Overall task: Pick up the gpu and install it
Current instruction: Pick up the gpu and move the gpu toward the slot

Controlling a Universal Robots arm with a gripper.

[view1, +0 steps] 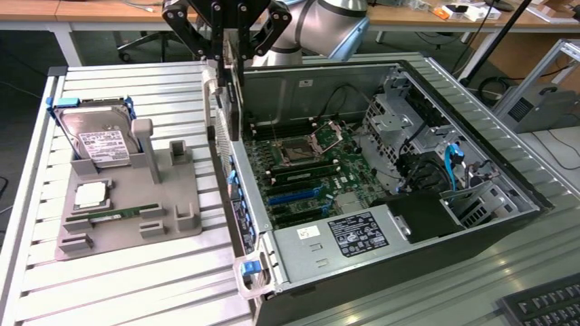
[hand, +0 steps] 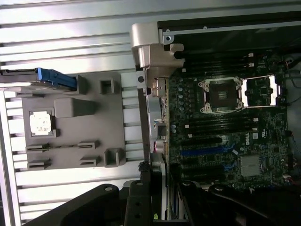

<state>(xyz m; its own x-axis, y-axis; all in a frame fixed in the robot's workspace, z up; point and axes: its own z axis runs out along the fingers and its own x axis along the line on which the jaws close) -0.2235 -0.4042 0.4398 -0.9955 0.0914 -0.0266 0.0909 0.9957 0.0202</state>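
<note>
The gpu (view1: 233, 102) hangs edge-on from my gripper (view1: 228, 54), dark end downward, over the left wall of the open computer case (view1: 363, 238). My gripper is shut on the card's upper end. In the wrist view the gpu (hand: 156, 122) runs as a thin strip away from my gripper (hand: 157, 197). It lies along the edge of the motherboard (hand: 225, 132), above the black and blue expansion slots (hand: 202, 150). The card is above the board and not seated in any slot.
A grey holder tray (view1: 127, 204) lies on the slatted table at the exterior view's left. It carries the silver hard drive (view1: 100, 139), a processor (view1: 91, 195) and a memory stick (view1: 113, 216). Drive cages and cables fill the case's right side. A keyboard (view1: 544, 305) sits at the lower right.
</note>
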